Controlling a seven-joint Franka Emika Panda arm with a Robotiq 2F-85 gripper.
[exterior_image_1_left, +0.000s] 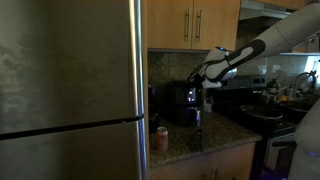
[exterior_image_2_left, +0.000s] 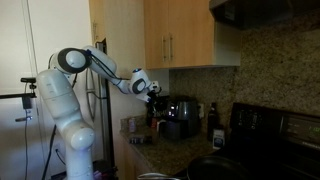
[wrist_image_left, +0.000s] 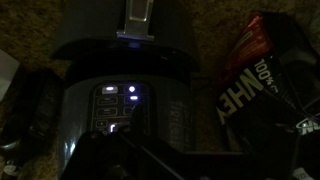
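A black air fryer stands on the speckled stone counter against the backsplash, and shows in both exterior views. My gripper hangs just above its front top edge, also visible at the arm's end. In the wrist view the machine's control panel fills the centre, with a few small lights lit. The gripper is only a dark shape at the bottom, right over the panel. Too dark to see how the jaws stand or whether they touch.
A steel fridge fills one side. A red can and a dark bottle stand by the machine. A dark lettered bag lies beside it. A black stove with pots is beyond. Wooden cabinets hang overhead.
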